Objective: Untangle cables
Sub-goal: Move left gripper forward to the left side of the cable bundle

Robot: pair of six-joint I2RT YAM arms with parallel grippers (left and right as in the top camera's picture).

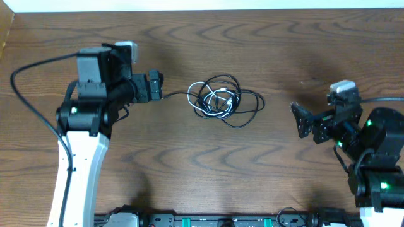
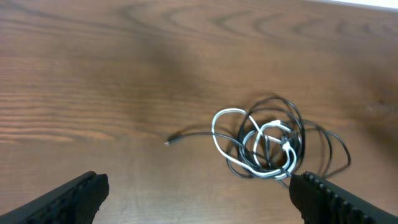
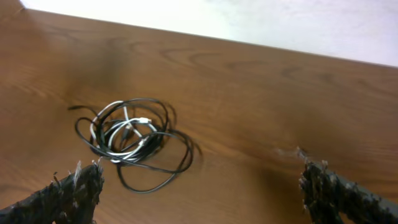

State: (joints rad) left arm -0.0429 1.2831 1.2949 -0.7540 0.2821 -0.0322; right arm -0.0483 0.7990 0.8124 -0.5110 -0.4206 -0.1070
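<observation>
Cables (image 1: 218, 99) lie tangled on the table (image 1: 189, 170) between left and right jaws, both open.

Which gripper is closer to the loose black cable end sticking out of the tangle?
Left. The left gripper is open with the loose end just in front of it. The right gripper, also open, is on the far side of the tangle, well away from that end.

A brown wooden table (image 1: 208, 170) with wavy grain fills every view; beyond its far edge lies a plain pale surface (image 3: 261, 22), wall or floor unclear
</observation>
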